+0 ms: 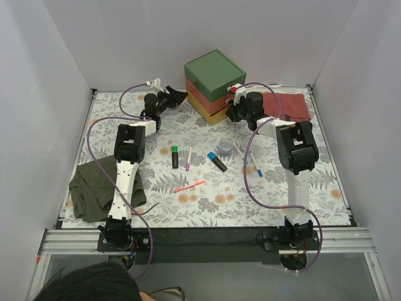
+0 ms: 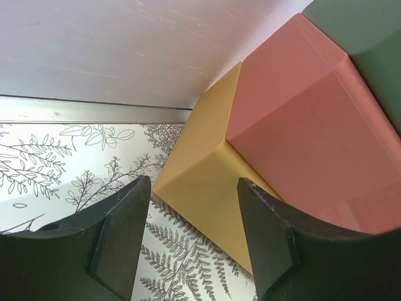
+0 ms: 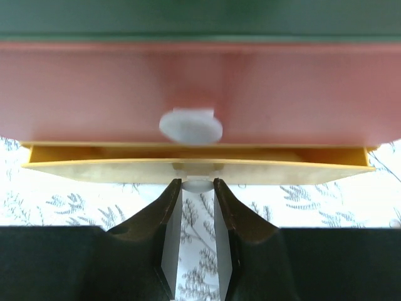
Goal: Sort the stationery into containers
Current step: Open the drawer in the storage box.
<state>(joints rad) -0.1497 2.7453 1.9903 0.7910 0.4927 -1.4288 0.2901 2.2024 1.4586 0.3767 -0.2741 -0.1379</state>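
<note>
The box stands at the back centre, in green, salmon-red and yellow layers. My right gripper is at its front and is shut on the white knob of the yellow bottom drawer, which is pulled out a little. The salmon drawer's knob is just above. My left gripper is open and empty, its jaws either side of the box's yellow left corner, not touching. On the mat lie a green-capped black pen, a pink pen, a blue-capped marker, a tape roll, white pens and an orange-red pen.
A folded red cloth lies right of the box, behind the right arm. An olive-green cloth lies at the front left under the left arm. White walls enclose the mat on three sides. Purple cables loop over the mat.
</note>
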